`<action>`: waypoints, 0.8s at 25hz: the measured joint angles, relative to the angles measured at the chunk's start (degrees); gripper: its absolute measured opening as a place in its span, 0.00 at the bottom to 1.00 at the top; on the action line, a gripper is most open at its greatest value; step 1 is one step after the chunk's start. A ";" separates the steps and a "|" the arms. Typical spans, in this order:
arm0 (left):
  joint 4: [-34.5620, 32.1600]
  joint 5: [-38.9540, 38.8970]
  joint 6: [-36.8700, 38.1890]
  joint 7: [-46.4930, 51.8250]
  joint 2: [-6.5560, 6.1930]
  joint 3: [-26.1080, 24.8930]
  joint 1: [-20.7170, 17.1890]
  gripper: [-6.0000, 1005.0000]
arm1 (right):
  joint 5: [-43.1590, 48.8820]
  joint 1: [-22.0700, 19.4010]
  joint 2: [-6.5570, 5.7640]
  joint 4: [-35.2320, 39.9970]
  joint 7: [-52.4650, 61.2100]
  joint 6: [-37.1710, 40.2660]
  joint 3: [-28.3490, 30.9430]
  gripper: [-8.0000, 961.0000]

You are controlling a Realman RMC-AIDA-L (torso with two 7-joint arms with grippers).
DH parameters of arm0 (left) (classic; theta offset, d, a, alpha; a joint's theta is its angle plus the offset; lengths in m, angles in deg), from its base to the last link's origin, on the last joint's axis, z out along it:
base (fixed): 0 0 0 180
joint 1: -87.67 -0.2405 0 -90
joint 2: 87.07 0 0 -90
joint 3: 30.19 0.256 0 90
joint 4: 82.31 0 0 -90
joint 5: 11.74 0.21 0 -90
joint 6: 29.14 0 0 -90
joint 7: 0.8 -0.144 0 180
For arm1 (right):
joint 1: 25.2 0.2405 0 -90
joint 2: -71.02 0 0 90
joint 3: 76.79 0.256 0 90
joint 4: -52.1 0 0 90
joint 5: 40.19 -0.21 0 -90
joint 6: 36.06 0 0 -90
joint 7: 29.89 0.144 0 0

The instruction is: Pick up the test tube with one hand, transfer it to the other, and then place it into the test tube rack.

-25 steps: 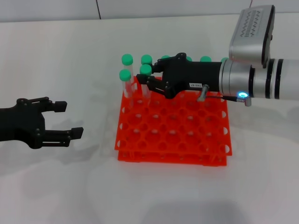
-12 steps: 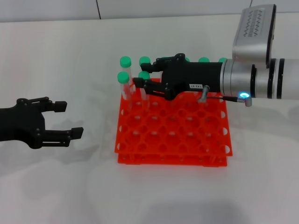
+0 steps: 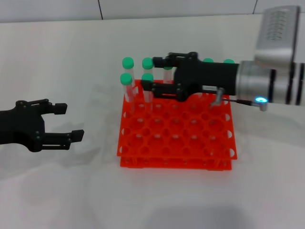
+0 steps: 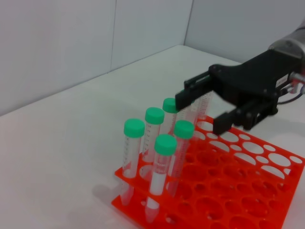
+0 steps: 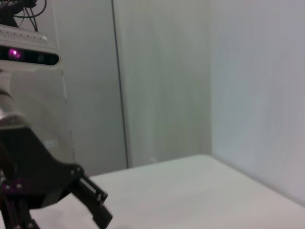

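Note:
The test tube (image 3: 147, 78) with a green cap stands upright in a hole of the orange-red test tube rack (image 3: 176, 138), in the second row from the back; it also shows in the left wrist view (image 4: 183, 129). My right gripper (image 3: 149, 73), black with a white label, hangs open over the rack's back left part, its fingers apart and clear of that tube's cap and holding nothing; it also shows in the left wrist view (image 4: 199, 114). My left gripper (image 3: 71, 121), unlabelled, is open and empty, over the table left of the rack.
Several more green-capped tubes stand in the rack's back rows, such as one at the back left corner (image 3: 127, 63) and one in front of it (image 3: 126, 78). The rack's (image 4: 248, 191) front rows are empty holes. White table all round.
My right gripper has opened off the tube and risen a little. The tube has sunk a little and now stands in the rack. The left arm has not moved.

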State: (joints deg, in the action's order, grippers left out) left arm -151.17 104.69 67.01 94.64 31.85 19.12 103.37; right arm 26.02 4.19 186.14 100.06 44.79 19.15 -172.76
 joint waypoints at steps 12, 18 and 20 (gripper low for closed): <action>-0.36 -0.51 0.35 -0.69 -0.09 -0.28 -0.12 0.87 | 13.65 -11.89 -1.21 10.74 9.50 11.04 13.27 0.69; -0.40 -0.58 0.72 -0.93 -0.09 -0.22 0.07 0.87 | 22.54 -12.11 -0.73 11.69 12.71 20.39 21.50 0.68; -0.40 -0.59 1.08 -1.04 -0.09 -0.14 0.09 0.87 | 23.58 -12.04 -0.70 12.31 12.98 20.75 21.92 0.68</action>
State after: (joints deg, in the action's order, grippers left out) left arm -151.57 104.10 68.10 93.60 31.75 18.97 103.47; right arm 49.60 -7.85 185.44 112.36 57.76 39.90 -150.85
